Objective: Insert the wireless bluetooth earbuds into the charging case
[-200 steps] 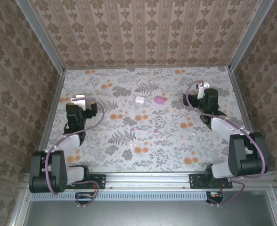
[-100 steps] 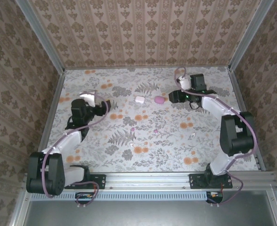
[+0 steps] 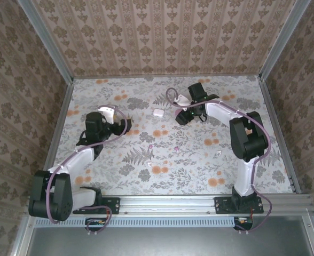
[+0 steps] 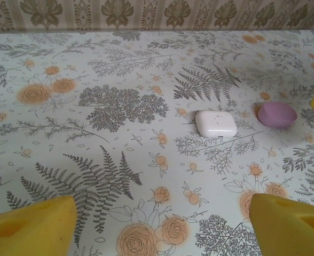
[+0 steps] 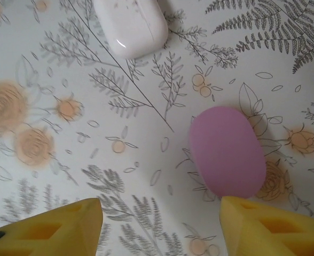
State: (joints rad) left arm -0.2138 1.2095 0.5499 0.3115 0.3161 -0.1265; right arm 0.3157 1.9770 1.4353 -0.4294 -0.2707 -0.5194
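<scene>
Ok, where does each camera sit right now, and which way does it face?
Top external: above and behind the arms, looking down on the floral table; left gripper and right gripper show.
Left wrist: low, facing the back wall past white case and pink case; own yellow fingers.
Right wrist: nearly straight down on the pink case; own yellow fingers.
Shared: both wrist views show both cases.

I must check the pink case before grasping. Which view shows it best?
The right wrist view: the pink case lies close and large. The left wrist view shows it small, far right, beside the white case. In the top external view the right gripper hangs over it.
</scene>
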